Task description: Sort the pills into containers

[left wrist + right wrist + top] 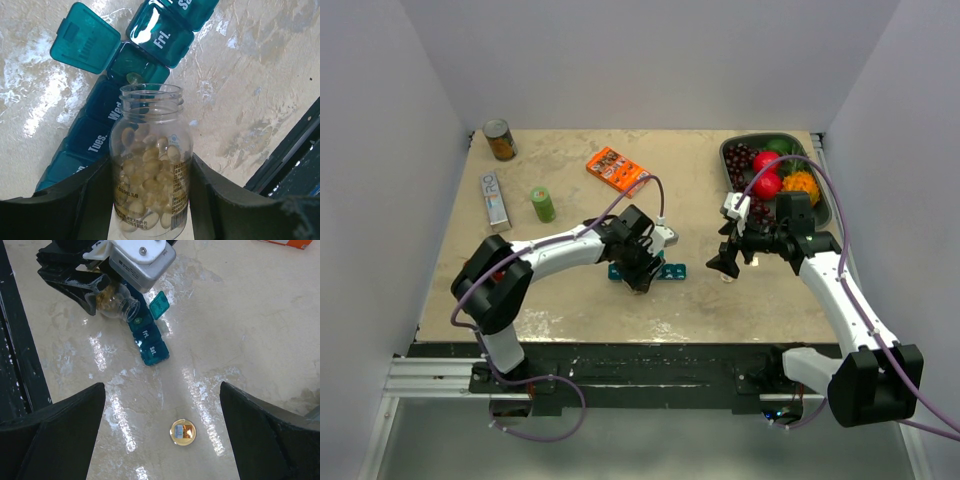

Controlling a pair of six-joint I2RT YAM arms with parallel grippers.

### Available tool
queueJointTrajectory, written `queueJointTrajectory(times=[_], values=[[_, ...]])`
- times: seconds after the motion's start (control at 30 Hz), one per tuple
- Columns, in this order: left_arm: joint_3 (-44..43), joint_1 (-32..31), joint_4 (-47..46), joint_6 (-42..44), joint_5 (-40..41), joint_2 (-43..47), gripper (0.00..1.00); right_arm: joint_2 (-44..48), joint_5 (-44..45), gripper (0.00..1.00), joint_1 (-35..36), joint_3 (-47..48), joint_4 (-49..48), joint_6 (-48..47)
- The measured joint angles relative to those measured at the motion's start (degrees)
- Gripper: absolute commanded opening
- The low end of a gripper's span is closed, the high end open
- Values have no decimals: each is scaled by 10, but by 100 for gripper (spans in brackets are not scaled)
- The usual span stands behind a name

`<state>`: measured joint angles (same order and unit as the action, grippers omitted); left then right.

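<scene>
My left gripper [150, 200] is shut on a clear uncapped bottle [151, 165] full of yellowish pills, tipped with its mouth over the teal pill organizer [100, 130]. The Thursday compartment's lid [84, 37] stands open and one pill [133, 78] lies in that compartment. The compartments marked Tues., Wed., Fri. and Sat. are shut. In the top view the left gripper [640, 268] sits over the organizer [670, 270]. My right gripper [162, 440] is open and empty above a small round gold cap [182, 432] on the table, right of the organizer [150, 342].
A tray of fruit [825, 205] stands at the back right. An orange box [618, 170], a green cylinder [542, 204], a tin can [500, 140] and a silver box [495, 200] lie at the back left. The table's black front edge [640, 355] is near.
</scene>
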<state>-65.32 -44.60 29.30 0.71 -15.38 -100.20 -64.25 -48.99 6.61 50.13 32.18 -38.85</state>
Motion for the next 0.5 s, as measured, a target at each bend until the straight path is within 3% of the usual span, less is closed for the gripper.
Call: queueJointTrajectory(times=[0.5], values=[[-69, -2, 82, 0, 10, -39, 0, 0, 0, 99, 0, 0, 0, 0]])
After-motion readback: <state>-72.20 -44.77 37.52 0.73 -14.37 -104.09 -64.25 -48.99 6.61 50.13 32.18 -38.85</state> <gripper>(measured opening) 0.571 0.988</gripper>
